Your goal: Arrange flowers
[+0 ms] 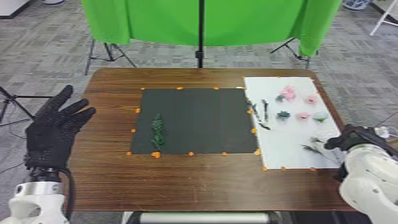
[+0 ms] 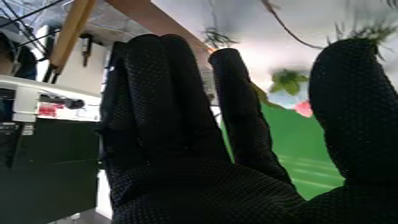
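At the table's right side, by the edge of the white sheet [image 1: 275, 137]: right hand [image 1: 355, 137], released, with straight fingers, a thumb spread apart from them and nothing grasped. Just beside it on the sheet, thin pale and dark sprigs [image 1: 314, 149]; cannot tell whether touching. In the right wrist view, beyond the glove of the right hand [image 2: 195, 175], more of the same slender greenery, along with a green flower head [image 2: 288, 81] and a bit of pink near the thumb.

Farther up the white sheet, loosely scattered: a pale green bloom [image 1: 321, 115] next to a pink bloom [image 1: 303, 116], with a dark teal bloom [image 1: 283, 115] to the left. Above these, a bright pink flower [image 1: 288, 92] and a softer pink flower [image 1: 311, 99], set apart. Along the sheet's left part, dark leafy stems [image 1: 266, 108], lying lengthwise.

Across on the black mat [image 1: 204, 120], toward its left side, a single green sprig [image 1: 158, 131], laid lengthwise as well. Around mat and sheet, small orange markers [image 1: 155, 155]; beneath everything, the brown table [image 1: 178, 187].

Over by the table's left edge, left hand [image 1: 55, 132], also released, with fingers extended and empty. Behind the table, green cloth [image 1: 147, 20].
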Available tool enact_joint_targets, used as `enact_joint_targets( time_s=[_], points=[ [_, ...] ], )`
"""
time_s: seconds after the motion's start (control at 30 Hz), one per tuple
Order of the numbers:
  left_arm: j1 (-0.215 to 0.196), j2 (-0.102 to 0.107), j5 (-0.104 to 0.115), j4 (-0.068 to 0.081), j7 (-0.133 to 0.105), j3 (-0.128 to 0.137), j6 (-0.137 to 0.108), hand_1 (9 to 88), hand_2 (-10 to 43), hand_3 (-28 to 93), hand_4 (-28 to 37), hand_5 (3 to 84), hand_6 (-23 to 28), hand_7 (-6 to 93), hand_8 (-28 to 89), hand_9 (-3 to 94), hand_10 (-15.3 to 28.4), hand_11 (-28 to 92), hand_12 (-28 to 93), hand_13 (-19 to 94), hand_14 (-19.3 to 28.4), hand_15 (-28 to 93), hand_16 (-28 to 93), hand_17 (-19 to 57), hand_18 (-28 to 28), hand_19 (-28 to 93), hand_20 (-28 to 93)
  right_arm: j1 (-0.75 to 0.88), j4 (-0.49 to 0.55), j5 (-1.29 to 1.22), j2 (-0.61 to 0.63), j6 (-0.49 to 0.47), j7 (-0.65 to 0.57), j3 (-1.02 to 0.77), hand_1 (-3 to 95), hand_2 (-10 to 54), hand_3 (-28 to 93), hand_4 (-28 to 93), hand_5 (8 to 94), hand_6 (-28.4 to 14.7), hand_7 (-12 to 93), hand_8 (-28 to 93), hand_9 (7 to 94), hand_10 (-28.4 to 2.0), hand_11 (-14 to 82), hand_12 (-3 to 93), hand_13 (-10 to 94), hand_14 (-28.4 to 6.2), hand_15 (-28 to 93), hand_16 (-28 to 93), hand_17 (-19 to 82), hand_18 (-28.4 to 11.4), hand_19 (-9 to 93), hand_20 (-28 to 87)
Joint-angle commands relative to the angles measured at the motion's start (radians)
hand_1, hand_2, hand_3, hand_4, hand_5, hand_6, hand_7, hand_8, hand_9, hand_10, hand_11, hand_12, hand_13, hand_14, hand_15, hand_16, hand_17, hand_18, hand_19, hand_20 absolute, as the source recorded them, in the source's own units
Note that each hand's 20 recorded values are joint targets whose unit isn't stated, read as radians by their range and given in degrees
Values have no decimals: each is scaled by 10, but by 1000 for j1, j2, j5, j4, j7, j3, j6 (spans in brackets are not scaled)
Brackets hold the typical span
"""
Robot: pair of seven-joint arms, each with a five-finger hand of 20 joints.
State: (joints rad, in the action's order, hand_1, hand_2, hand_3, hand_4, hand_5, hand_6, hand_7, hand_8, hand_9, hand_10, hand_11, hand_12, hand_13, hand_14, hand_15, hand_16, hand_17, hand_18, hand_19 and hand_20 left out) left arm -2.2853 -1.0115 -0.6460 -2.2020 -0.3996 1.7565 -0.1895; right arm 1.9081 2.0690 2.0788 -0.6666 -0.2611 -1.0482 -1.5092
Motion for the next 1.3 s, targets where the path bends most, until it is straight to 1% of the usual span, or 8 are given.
enact_joint_targets(
  time_s=[0.03, 0.23, 0.33, 0.47, 0.7, 0.9, 1.1, 1.3],
  points=[
    [-13, -14, -5, 1, 18, 6, 4, 228, 56, 787, -280, 338, 58, 139, -105, 355, 192, 252, 124, 267, 273, 521, -65, -80, 284, 535, 168, 26, -12, 58, 16, -30, -2, 47, 313, -71, 782, -263, 565, -43, 168, -135, 580, -219, 371, 153, 488, -207, 726, 63, 178, -262, 844, 358],
    [-9, -10, -5, 1, 13, -1, 5, 231, 55, 787, -279, 338, 59, 138, -105, 355, 193, 252, 124, 268, 273, 520, -65, -80, 284, 534, 169, -46, -72, 117, 51, -23, -2, 159, 420, -93, 751, -279, 693, -14, 172, -95, 661, -182, 437, 166, 579, -166, 723, 85, 245, -249, 876, 358],
    [-15, -13, -5, -2, 11, 1, 4, 232, 55, 787, -279, 337, 59, 138, -104, 355, 192, 252, 124, 267, 273, 520, -65, -80, 284, 534, 170, -56, -81, 163, 68, 11, 4, 190, 524, -95, 672, -281, 829, -1, 178, -3, 776, -124, 400, 239, 673, -125, 708, 115, 301, -234, 920, 328],
    [-28, -21, -9, -8, 14, 10, 4, 233, 55, 788, -278, 338, 59, 138, -104, 355, 191, 253, 124, 268, 272, 521, -65, -80, 284, 534, 170, -53, -63, 207, 74, 94, -5, 188, 557, -95, 648, -282, 882, 10, 176, 24, 840, -96, 389, 263, 739, -104, 694, 134, 353, -229, 931, 363],
    [-44, -25, -14, -20, 17, 25, -1, 233, 55, 787, -276, 338, 60, 137, -104, 356, 192, 253, 124, 268, 272, 522, -65, -79, 284, 533, 171, -114, 34, 305, 68, 228, 4, 199, 554, -95, 672, -283, 908, 11, 167, 43, 881, -96, 391, 257, 786, -97, 692, 156, 399, -241, 932, 451],
    [-61, -18, -10, -33, 11, 39, -13, 233, 54, 788, -275, 338, 60, 138, -104, 356, 192, 254, 123, 268, 272, 521, -66, -79, 284, 533, 172, -379, 91, 335, -45, 238, 79, 407, 548, -95, 686, -283, 918, 9, 160, 49, 894, -104, 395, 252, 803, -97, 699, 166, 416, -248, 932, 503],
    [-57, -16, -13, -41, 27, 48, -17, 234, 54, 788, -274, 338, 60, 139, -105, 356, 192, 254, 124, 269, 271, 521, -65, -79, 284, 533, 172, -670, -15, 354, -280, 214, 144, 710, 547, -95, 692, -283, 921, 3, 159, 52, 898, -109, 408, 248, 806, -100, 709, 172, 424, -250, 932, 529],
    [-35, -9, -23, -49, 64, 46, -21, 236, 55, 787, -271, 338, 61, 138, -105, 352, 192, 253, 123, 268, 271, 521, -65, -79, 284, 533, 173, -714, -184, 404, -517, 130, 241, 822, 545, -95, 694, -283, 921, 1, 159, 59, 889, -108, 434, 249, 799, -102, 723, 176, 422, -248, 932, 543]
  ],
)
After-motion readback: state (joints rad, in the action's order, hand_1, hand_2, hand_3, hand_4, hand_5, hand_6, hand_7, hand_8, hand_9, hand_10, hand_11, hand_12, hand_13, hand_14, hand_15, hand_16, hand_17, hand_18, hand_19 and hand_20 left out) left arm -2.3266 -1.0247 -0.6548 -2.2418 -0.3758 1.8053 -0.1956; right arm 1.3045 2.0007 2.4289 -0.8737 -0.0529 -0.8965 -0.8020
